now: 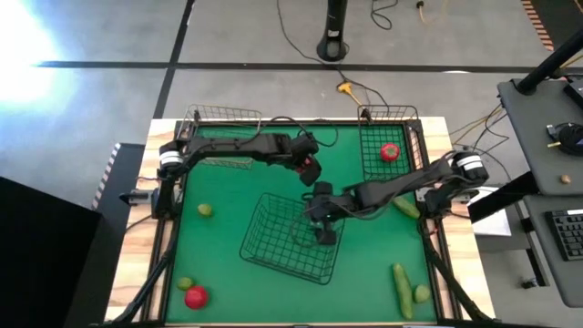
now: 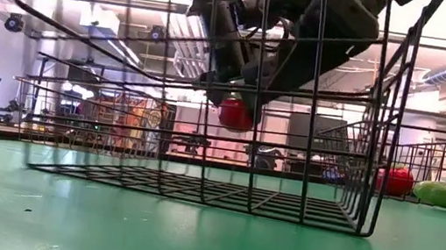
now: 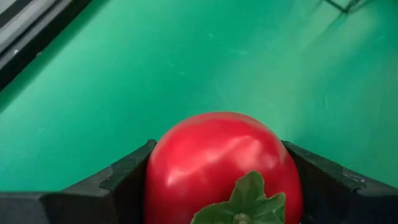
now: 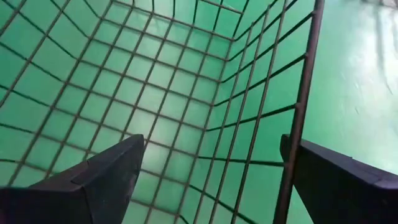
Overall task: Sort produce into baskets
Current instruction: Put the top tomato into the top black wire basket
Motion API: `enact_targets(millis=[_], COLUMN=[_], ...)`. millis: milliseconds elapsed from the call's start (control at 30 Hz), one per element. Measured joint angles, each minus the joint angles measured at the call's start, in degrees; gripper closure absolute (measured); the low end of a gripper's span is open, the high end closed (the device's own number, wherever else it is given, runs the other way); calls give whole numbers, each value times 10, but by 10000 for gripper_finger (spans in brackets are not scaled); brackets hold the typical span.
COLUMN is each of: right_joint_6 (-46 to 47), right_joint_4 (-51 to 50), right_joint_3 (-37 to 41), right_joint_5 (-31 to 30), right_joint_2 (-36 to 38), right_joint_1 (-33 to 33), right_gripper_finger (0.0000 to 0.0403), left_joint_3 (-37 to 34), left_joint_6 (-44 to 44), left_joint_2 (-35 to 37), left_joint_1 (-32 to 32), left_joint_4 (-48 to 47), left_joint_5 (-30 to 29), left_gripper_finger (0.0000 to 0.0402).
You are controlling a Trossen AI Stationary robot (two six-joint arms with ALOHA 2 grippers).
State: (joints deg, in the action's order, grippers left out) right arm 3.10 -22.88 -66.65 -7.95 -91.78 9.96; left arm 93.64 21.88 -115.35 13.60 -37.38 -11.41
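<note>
My left gripper (image 1: 311,170) is shut on a red tomato (image 3: 221,165) above the green mat, just beyond the far corner of the large wire basket (image 1: 290,239). In the low view the tomato (image 2: 236,114) hangs clear of the table behind the basket's mesh. My right gripper (image 1: 323,228) is open at the large basket's right wall, one finger (image 4: 102,180) inside and one finger (image 4: 342,180) outside the wall wire (image 4: 305,93). Another tomato (image 1: 390,152) lies in the small far-right basket (image 1: 392,137). The small far-left basket (image 1: 223,137) holds no produce that I can see. My left gripper pinches the tomato's two opposite sides (image 3: 155,180) between its two fingers, coming from above and pointing down. The tomato's green stem end (image 3: 245,199) faces the wrist. The tomato is lifted clear of the mat. My right gripper stands astride the basket wall; whether a finger touches the wire I cannot tell.
Loose on the mat: a lime (image 1: 205,210) at the left, a lime (image 1: 185,283) and a tomato (image 1: 195,296) near left, a cucumber (image 1: 405,208) under the right arm, a cucumber (image 1: 403,290) and a lime (image 1: 422,293) near right.
</note>
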Motion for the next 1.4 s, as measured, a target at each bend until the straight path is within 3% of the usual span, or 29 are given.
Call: enact_targets(millis=[200,367,467,600,800,1167,1400], right_joint_6=[-17,-7,22,85,147,175,162], right_joint_4=[-2,-39,-92,-154,-172,-175,-182], right_joint_3=[-33,-41,-41,-37,-27,6,14], right_joint_5=[6,-10,-63,-132,-146,-194,-226], right_joint_2=[-11,41,95,160,217,204,182], right_joint_1=[3,18,53,115,195,253,253], right_gripper_finger=[35,35,35,35,35,35,35], left_joint_3=[-5,-7,-19,-39,-71,-70,-71], left_joint_6=[-15,-8,10,43,99,126,121], left_joint_2=[0,0,1,1,1,-62,-74], left_joint_1=[1,1,5,10,9,-17,-28], left_joint_4=[0,0,1,3,48,72,66], left_joint_5=[0,13,50,45,50,35,17], left_gripper_finger=[115,114,114,114,114,110,66])
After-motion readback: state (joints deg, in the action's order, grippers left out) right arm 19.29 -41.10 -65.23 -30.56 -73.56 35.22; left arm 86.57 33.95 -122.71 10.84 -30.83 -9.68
